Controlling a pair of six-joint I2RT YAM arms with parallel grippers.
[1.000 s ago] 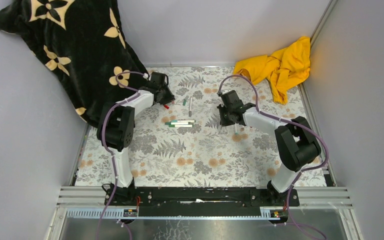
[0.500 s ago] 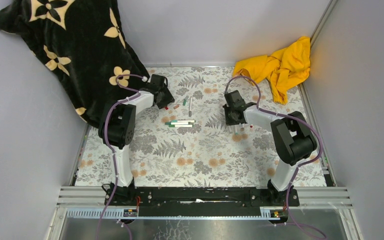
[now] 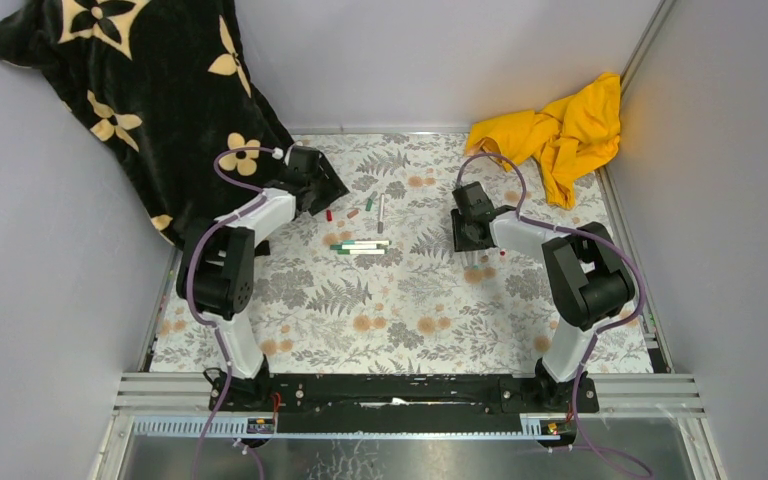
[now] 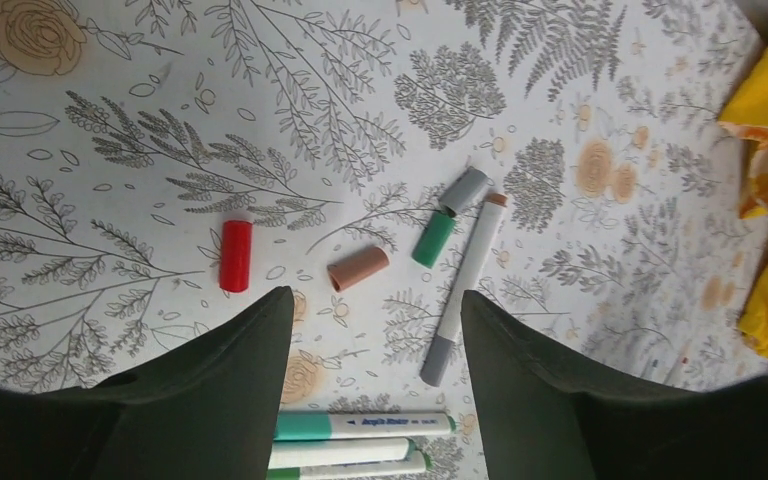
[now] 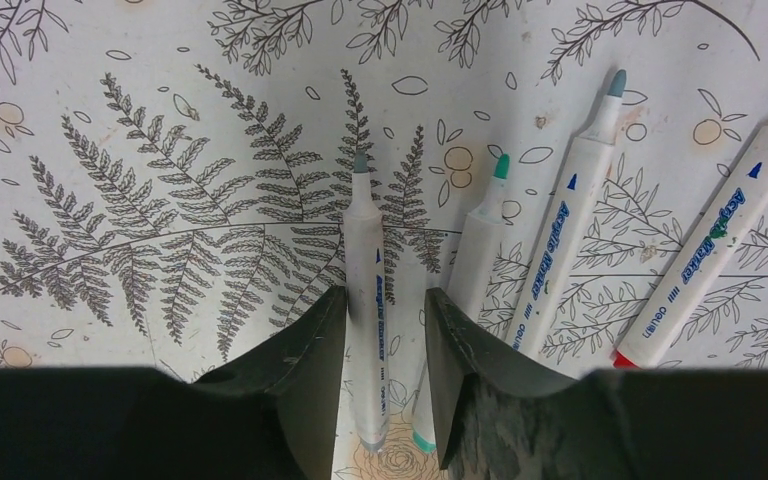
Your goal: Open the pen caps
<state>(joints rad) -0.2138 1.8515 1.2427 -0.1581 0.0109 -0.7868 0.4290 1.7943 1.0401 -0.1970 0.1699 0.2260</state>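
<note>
Left gripper (image 4: pixel 375 298): my fingers stand wide and hold nothing, above the loose caps just left of the middle of the table (image 3: pixel 360 320). These are a red cap (image 4: pixel 235 256), a brown cap (image 4: pixel 357 269), and a green cap (image 4: pixel 433 238) touching a grey cap (image 4: pixel 463 190). Right gripper (image 5: pixel 385 293): my fingers are narrowly apart either side of a bare-tipped pen (image 5: pixel 365 240) lying flat, unclamped. Three more uncapped pens (image 5: pixel 570 220) lie just right of it. Judgement: past halfway. The three middle pens (image 4: pixel 360 425) look still capped and remain to do.
</note>
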